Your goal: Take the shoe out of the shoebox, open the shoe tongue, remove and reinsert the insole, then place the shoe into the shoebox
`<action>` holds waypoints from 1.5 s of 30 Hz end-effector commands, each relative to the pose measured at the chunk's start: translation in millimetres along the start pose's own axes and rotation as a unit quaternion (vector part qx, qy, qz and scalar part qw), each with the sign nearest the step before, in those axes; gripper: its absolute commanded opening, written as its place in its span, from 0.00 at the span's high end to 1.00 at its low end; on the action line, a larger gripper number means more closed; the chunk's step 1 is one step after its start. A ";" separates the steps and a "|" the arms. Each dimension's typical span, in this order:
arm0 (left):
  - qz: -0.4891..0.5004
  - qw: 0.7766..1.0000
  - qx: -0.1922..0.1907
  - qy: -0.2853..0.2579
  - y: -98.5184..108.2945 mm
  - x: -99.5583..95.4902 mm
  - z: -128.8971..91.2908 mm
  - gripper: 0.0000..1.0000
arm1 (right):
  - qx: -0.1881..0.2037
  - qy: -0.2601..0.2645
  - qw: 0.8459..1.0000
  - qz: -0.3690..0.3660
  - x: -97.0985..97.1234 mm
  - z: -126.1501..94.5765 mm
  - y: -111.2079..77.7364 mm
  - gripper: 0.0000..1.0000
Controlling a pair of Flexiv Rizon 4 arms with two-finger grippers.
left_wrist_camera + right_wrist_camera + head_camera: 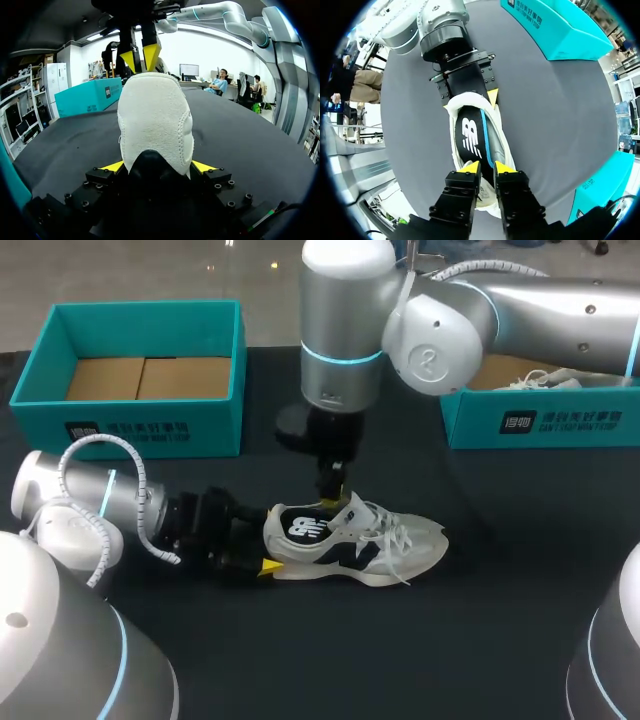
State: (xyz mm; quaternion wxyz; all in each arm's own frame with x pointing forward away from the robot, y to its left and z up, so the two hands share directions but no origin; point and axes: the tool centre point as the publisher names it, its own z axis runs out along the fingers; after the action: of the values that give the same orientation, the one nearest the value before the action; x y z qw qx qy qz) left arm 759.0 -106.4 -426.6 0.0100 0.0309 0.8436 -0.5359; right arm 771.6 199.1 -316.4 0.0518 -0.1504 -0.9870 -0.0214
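On the table [500, 640], at its middle, sits the shoe [350, 545]; we judge it light and soft, firmest at the heel, which our left gripper [157, 166] clamps from both sides. Our right gripper [487, 167] is at its mouth over the floppy insole [470, 140]; whether it holds anything we cannot tell.

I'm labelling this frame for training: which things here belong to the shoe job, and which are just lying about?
In the job: shoe, left gripper, right gripper, empty shoebox.
Lying about: second shoebox, other shoe inside it.
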 end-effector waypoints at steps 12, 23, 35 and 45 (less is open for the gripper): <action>0.000 1.000 -0.002 0.000 5.1 -2.6 4.7 1.00 | -0.003 0.066 0.997 -0.027 3.8 14.4 15.7 0.59; 0.000 1.000 -0.002 0.000 5.1 -2.6 4.7 1.00 | 0.000 0.087 0.995 -0.040 -1.7 22.9 21.3 0.56; 0.000 1.000 -0.002 0.000 5.1 -2.6 4.7 1.00 | 0.006 0.119 0.991 -0.057 -1.9 35.7 28.2 0.53; 0.000 1.000 -0.002 0.000 5.1 -2.6 4.7 1.00 | 0.008 0.137 0.989 -0.058 7.3 42.8 25.2 0.55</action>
State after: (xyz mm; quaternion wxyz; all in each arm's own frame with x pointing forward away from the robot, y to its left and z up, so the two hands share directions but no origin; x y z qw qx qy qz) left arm 759.0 -106.5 -426.6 0.0099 0.0308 0.8436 -0.5360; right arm 768.0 226.9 -353.1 0.1840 -0.0895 -0.9782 -0.0354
